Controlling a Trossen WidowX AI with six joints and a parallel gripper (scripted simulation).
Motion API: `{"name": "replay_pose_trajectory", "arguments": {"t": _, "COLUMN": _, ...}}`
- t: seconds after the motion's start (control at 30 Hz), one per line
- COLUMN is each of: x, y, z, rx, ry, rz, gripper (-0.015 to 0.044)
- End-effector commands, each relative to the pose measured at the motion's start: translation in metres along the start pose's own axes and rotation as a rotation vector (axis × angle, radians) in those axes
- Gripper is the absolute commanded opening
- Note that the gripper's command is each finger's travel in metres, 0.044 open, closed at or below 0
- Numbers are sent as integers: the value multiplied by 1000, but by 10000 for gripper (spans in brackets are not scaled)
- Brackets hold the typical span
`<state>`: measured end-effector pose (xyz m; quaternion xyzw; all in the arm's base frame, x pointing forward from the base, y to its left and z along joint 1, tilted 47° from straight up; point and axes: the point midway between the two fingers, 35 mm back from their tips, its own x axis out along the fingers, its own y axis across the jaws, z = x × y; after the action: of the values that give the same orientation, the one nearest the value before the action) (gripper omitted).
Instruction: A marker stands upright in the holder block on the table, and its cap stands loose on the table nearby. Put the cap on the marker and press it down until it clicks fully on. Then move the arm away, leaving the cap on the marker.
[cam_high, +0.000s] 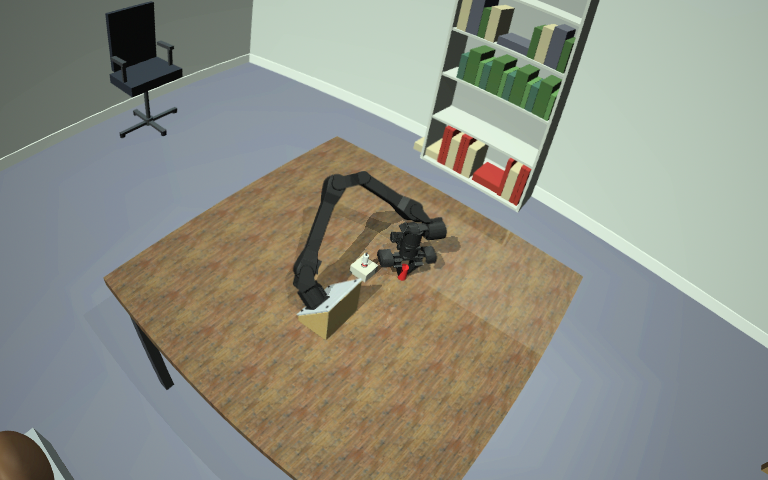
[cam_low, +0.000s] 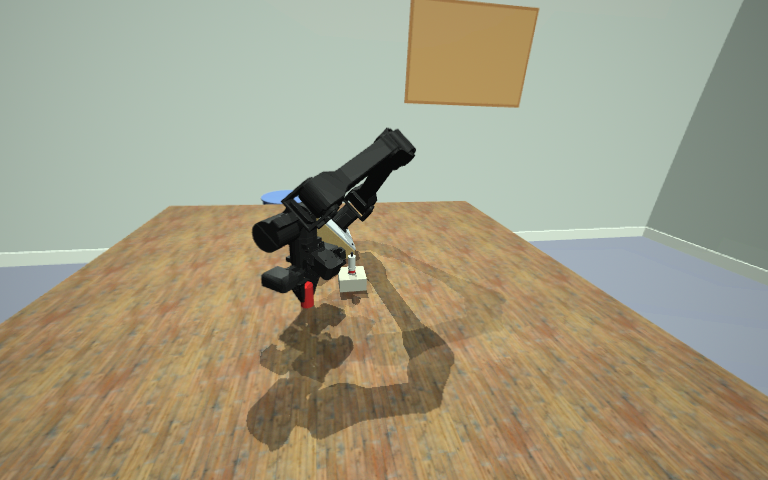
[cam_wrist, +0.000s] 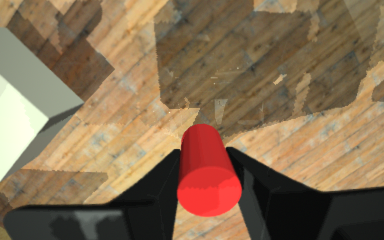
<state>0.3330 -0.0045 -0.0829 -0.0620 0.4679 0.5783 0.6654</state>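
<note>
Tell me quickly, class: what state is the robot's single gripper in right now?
Gripper: closed on the red cylindrical marker cap, one black finger on each side of it.

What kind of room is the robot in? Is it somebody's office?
Probably an office or study. A bookshelf full of books stands by the wall, a black office chair sits in the corner, and a corkboard hangs on the wall. The arm works on a wooden table.

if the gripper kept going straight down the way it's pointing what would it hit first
The table. The gripper points down, shut on the red cap, and the cap's lower end seems at or just above the wood, so the cap would press into the table first.
</note>
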Motion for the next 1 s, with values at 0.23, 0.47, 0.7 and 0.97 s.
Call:
{"name": "replay_pose_trajectory", "arguments": {"t": 0.23, "x": -28, "y": -3, "z": 0, "rx": 2, "ry": 1, "rz": -2, "gripper": 0}}
{"name": "replay_pose_trajectory", "arguments": {"t": 0.47, "x": -49, "y": -2, "z": -1, "rx": 2, "ry": 1, "rz": -2, "gripper": 0}}
{"name": "replay_pose_trajectory", "arguments": {"t": 0.7, "x": -61, "y": 1, "z": 0, "rx": 3, "ry": 1, "rz": -1, "gripper": 0}}
{"name": "replay_pose_trajectory", "arguments": {"t": 0.97, "x": -73, "y": 21, "z": 9, "rx": 3, "ry": 1, "rz": 0, "gripper": 0}}
